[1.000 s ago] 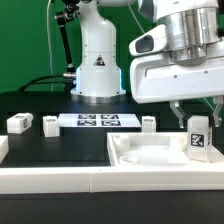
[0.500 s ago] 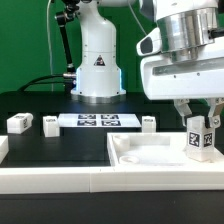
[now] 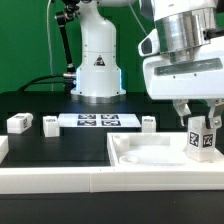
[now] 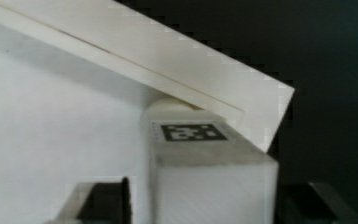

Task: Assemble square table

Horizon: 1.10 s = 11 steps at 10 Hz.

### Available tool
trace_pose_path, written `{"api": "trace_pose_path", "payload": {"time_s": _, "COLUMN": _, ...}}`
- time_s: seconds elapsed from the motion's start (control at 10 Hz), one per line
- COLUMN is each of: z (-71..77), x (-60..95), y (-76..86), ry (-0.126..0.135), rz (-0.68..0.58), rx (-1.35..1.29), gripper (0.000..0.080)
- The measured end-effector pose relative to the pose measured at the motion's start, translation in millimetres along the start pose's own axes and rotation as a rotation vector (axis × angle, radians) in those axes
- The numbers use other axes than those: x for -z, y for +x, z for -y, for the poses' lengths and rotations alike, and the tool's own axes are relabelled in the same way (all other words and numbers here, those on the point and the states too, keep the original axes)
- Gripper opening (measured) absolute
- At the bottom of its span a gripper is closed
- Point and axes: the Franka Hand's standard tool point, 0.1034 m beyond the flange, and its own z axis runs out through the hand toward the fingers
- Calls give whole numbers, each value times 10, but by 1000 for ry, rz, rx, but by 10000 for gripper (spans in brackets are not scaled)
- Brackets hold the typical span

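Observation:
The square table's white top (image 3: 135,152), with its raised rim, lies at the exterior view's right. One white leg (image 3: 203,138) with a square tag stands on the top's near right corner and leans slightly. My gripper (image 3: 200,118) hangs over it, closed on the leg's upper end. In the wrist view the leg (image 4: 211,165) rises between the dark fingers (image 4: 105,200), and the top's rim (image 4: 176,70) runs slantwise behind it. Three more legs (image 3: 18,123) (image 3: 48,124) (image 3: 148,122) lie on the black table.
The marker board (image 3: 97,121) lies in front of the arm's white base (image 3: 97,65). A long white rail (image 3: 60,180) edges the black surface at the front. A green curtain hangs behind.
The gripper stayed in place with the leg, which now leans a little. Its jaws still hold the leg's sides.

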Motion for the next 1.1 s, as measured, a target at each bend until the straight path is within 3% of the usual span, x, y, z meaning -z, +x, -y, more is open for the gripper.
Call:
{"api": "trace_pose_path", "payload": {"time_s": 0.1, "z": -1, "x": -3, "y": 5, "ry": -1, "rz": 1, "rx": 124, "gripper": 615}}
{"api": "trace_pose_path", "payload": {"time_s": 0.5, "z": -5, "x": -7, "y": 16, "ry": 1, "rz": -3, "rx": 428, "gripper": 647}}
{"api": "trace_pose_path", "payload": {"time_s": 0.6, "z": -10, "x": -9, "y": 0, "ry": -14, "rz": -2, "rx": 533, "gripper": 649}}
{"api": "trace_pose_path", "payload": {"time_s": 0.7, "z": 6, "x": -1, "y": -47, "ry": -55, "rz": -6, "rx": 663, "gripper": 649}}
{"api": "trace_pose_path", "payload": {"time_s": 0.9, "z": 26, "x": 10, "y": -77, "ry": -84, "rz": -8, "rx": 861, "gripper": 649}}
{"api": "trace_pose_path", "payload": {"time_s": 1.1, "z": 34, "x": 3, "y": -94, "ry": -86, "rz": -1, "rx": 1037, "gripper": 649}}
